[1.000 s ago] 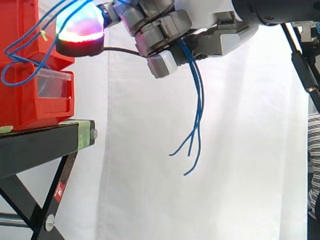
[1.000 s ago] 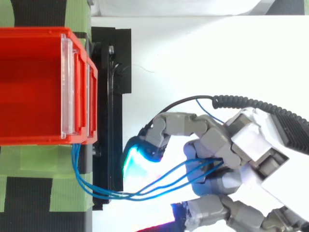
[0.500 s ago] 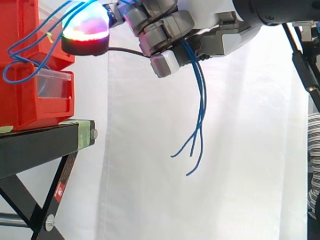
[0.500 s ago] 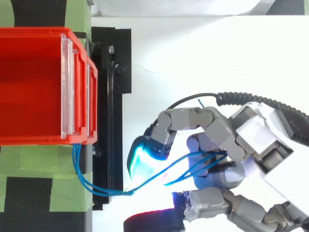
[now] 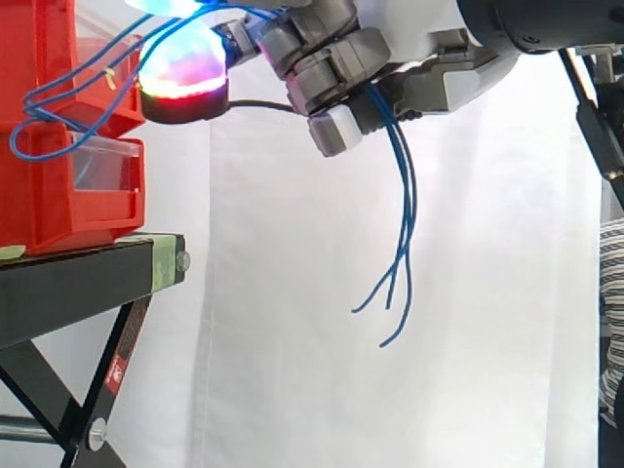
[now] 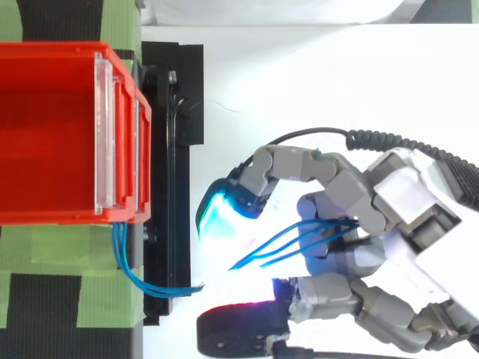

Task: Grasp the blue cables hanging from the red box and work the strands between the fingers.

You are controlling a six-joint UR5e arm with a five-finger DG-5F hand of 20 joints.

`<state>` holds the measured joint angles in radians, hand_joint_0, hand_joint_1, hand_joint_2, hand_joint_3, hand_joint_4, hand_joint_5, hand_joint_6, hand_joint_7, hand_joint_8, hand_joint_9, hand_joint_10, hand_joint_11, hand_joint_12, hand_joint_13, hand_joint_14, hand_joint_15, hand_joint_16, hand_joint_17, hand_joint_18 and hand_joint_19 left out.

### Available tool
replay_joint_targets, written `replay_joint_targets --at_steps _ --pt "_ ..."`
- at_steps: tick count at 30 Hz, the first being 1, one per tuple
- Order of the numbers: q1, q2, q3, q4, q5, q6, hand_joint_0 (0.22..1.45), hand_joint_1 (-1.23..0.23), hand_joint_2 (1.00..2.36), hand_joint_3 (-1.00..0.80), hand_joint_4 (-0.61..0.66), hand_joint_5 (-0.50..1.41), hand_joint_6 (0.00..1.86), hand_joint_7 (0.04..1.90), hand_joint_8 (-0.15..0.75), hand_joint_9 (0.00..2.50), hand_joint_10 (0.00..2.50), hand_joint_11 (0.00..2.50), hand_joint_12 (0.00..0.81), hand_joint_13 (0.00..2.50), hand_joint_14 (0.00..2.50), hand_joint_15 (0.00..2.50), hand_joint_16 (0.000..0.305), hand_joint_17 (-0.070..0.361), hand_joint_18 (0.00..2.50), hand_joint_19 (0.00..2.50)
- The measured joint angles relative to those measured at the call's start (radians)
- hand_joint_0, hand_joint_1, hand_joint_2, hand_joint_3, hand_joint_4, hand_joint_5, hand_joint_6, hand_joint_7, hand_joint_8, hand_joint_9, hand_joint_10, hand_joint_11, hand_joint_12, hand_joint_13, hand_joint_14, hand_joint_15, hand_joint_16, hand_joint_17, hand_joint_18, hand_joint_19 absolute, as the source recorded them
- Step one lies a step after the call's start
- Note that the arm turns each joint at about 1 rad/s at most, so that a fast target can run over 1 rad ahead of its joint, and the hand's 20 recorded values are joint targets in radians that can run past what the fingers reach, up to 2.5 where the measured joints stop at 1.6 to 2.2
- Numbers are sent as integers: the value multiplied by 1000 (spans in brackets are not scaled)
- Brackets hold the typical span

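Note:
The red box [image 5: 58, 146] stands at the left on the black stand [image 5: 88, 278]. Thin blue cables [image 5: 404, 234] leave the box's front, loop up to the right and run through my hand [image 5: 336, 58], which is curled around them near the top of the side view. Their loose ends dangle below the hand in front of the curtain. From above, the strands [image 6: 299, 238] pass between the fingers of the hand [image 6: 382, 217], and a short loop [image 6: 127, 269] hangs at the box's corner. One fingertip [image 6: 217, 218] glows cyan-green close to the stand.
Green tape [image 6: 67, 277] covers the stand beside the box [image 6: 52, 134]. A black strut [image 5: 590, 107] and a person's striped sleeve [image 5: 612, 322] sit at the right edge of the side view. A white curtain hangs behind.
My hand has shifted to the right, away from the box, carrying the strands with it. The dangling ends moved right too, and the cable stretch towards the box has lengthened.

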<state>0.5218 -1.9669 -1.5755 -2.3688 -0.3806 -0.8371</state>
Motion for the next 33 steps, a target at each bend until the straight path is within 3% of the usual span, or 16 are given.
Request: replay_joint_targets --at_steps 4,12,19,24,30,32,33 --pt "0 0 0 42 26 -26 911 -585 1010 -764 272 -10 703 1167 384 987 2500 2500 419 1081 2500 1644 46 104 1462 1184" --pt "0 0 0 83 35 -35 938 -585 1013 -711 264 -42 883 1088 384 987 2500 2500 419 1081 2500 1644 46 104 1462 1184" --pt "0 0 0 131 60 -32 957 -590 1014 -677 270 -46 914 1075 384 987 2500 2500 419 1081 2500 1644 46 104 1462 1184" --pt "1 0 0 166 95 -30 962 -606 1019 -510 264 -50 924 1073 384 987 2500 2500 419 1081 2500 1644 46 104 1462 1184" --pt "1 0 0 180 110 -30 983 -605 1023 -274 266 -55 939 1065 384 987 2500 2500 419 1081 2500 1644 46 104 1462 1184" --pt "1 0 0 181 111 -30 985 -605 1022 -276 265 -58 948 1061 384 987 2500 2500 419 1081 2500 1644 46 104 1462 1184" --pt "2 0 0 181 112 -31 988 -599 1021 -373 273 -67 916 1071 384 987 2500 2500 419 1081 2500 1644 46 104 1462 1184"
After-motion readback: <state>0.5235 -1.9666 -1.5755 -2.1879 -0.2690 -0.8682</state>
